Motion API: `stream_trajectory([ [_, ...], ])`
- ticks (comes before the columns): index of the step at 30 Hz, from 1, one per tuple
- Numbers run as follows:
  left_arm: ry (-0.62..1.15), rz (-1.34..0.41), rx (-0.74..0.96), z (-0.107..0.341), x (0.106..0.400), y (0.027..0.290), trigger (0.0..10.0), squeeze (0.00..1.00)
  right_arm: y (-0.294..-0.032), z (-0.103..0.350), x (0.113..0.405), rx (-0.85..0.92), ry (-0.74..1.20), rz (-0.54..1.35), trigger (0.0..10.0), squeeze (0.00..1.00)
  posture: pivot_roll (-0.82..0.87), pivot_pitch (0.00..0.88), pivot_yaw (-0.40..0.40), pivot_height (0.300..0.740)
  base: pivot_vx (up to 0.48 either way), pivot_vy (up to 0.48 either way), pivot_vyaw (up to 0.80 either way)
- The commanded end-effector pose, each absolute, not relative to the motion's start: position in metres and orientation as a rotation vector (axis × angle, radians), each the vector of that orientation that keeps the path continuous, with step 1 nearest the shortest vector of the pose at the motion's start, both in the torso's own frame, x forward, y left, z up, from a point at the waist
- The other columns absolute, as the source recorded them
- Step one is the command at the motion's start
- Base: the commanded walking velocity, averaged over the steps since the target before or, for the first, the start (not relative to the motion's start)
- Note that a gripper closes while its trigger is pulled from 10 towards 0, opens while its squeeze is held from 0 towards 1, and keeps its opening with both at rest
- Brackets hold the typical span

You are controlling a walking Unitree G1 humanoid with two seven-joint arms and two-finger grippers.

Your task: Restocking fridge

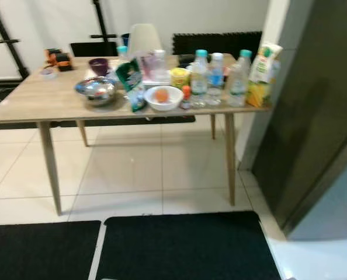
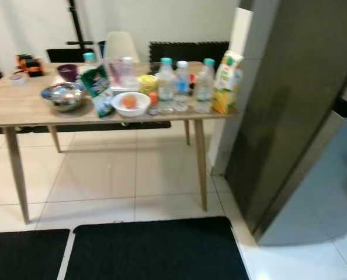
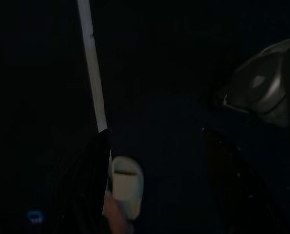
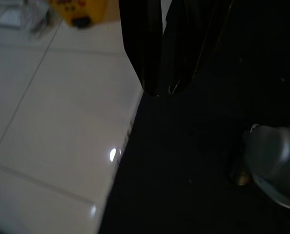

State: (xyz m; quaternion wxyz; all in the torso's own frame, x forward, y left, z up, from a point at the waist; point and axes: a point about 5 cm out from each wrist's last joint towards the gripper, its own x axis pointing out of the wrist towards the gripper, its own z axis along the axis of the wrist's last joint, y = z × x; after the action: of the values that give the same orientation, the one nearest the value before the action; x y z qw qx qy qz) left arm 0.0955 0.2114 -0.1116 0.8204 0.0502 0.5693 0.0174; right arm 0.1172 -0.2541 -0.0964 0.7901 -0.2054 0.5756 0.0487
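Standing ahead in the left eye view is a wooden table (image 1: pixel 39 105) on pale tiles, soft with blur. 3 water bottles (image 1: pixel 199 79) line its right end beside 1 juice carton (image 1: pixel 262 73) at the corner. 1 white bowl (image 1: pixel 163 97) holds something orange, 1 steel bowl (image 1: pixel 96 90) sits left of it, and 1 green packet (image 1: pixel 129 81) stands between them. Smaller things behind, a purple cup (image 1: pixel 98 66) among them, are too blurred to name. 2 black mats (image 1: pixel 185 248) lie in front. A dark fridge door (image 1: pixel 313 111) is cut off at the right edge.

The right eye view gives the same table, with the carton (image 2: pixel 227 81) nearest the door (image 2: pixel 284 105).

The left wrist view is almost black. The left gripper (image 3: pixel 159 195) shows 2 faint fingers (image 3: pixel 89 185) spread apart over a mat, nothing between them. A pale strip and a grey rounded shape are hard to make out.

In the right wrist view the right gripper (image 4: pixel 165 87) hangs over a mat's edge, its fingers (image 4: pixel 142 48) pressed together at the tips. A yellow thing (image 4: pixel 81 9) is cut off by the frame.
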Motion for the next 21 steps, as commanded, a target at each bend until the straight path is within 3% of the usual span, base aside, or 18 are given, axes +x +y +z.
stream_trajectory([
  [1,1.216,0.032,0.112,-0.112,0.094,0.211,10.0,0.0,-0.258,-0.095,0.119,-0.449,1.235,0.094,10.0,0.0,-0.04,0.0,-0.011,0.74,0.0,0.0,0.76],
  [15,1.226,0.03,0.077,-0.113,0.09,0.21,10.0,0.0,-0.253,-0.098,0.114,-0.45,1.253,0.075,10.0,0.0,-0.05,0.0,-0.013,0.74,0.0,0.0,0.77],
  [21,1.21,0.011,0.053,-0.111,0.1,0.206,10.0,0.0,-0.252,-0.097,0.119,-0.437,1.237,0.05,10.0,0.0,-0.06,0.0,0.005,0.74,0.0,-0.077,0.0],
])
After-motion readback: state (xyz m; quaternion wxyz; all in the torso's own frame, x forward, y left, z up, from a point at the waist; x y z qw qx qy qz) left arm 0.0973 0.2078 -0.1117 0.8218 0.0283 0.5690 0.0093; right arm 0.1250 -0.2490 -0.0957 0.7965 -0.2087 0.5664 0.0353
